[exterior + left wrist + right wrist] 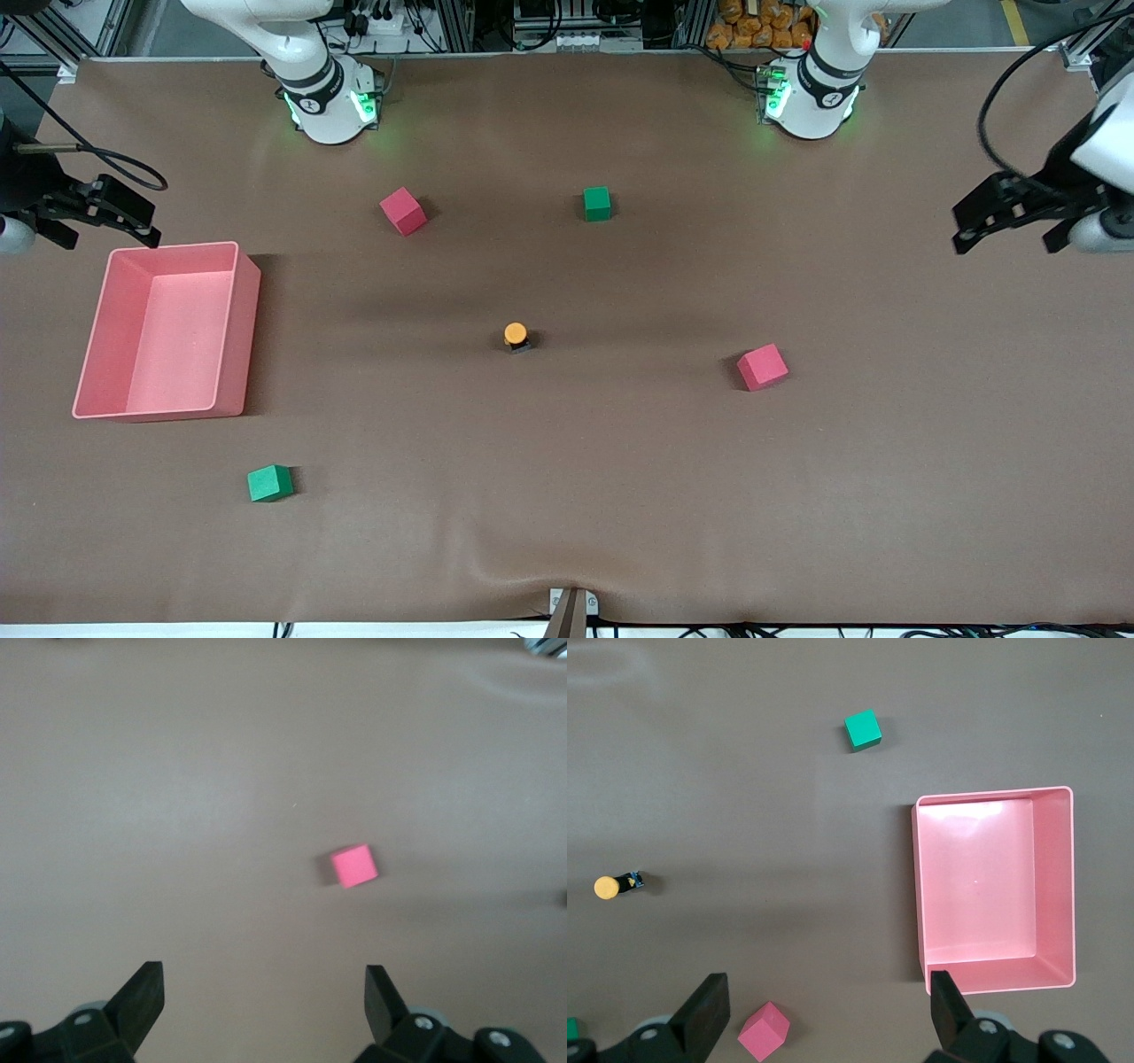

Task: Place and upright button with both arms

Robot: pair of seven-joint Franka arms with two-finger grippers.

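The button (516,336) stands upright, orange cap up, at mid-bench, touched by neither arm. Only the front view takes in everything on the brown bench (620,461): one button, one pink bin (232,332), two pink cubes and two green cubes. Measured from the button, one pink cube (403,211) and one green cube (597,203) lie farther from the front camera, the second pink cube (763,367) lies toward the left arm's end, and the second green cube (269,483) lies nearer the camera, toward the bin. The left wrist view shows just a single pink cube (355,865). The left gripper (1005,217) moves, jaws open, over its end of the bench; the right gripper (106,211), jaws likewise open, hangs high beside the bin.
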